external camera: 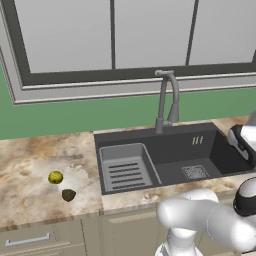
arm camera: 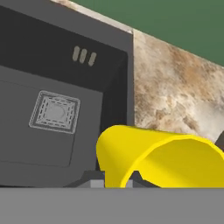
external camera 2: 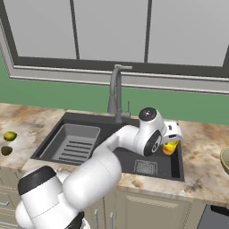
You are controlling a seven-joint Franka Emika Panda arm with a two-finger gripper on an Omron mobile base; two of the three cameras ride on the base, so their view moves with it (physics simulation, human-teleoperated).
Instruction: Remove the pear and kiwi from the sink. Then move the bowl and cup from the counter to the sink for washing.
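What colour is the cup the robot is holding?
Bright yellow; the cup shows best in the hand view.

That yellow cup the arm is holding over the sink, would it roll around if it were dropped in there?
Probably. The cup is round-walled and hangs tilted from the gripper, so it could roll on the flat floor of the sink. It looks thin and hollow, so likely light, and its smooth wall may be slippery.

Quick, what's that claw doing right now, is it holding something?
Claw: closed on the yellow cup, holding it at the right edge of the sink.
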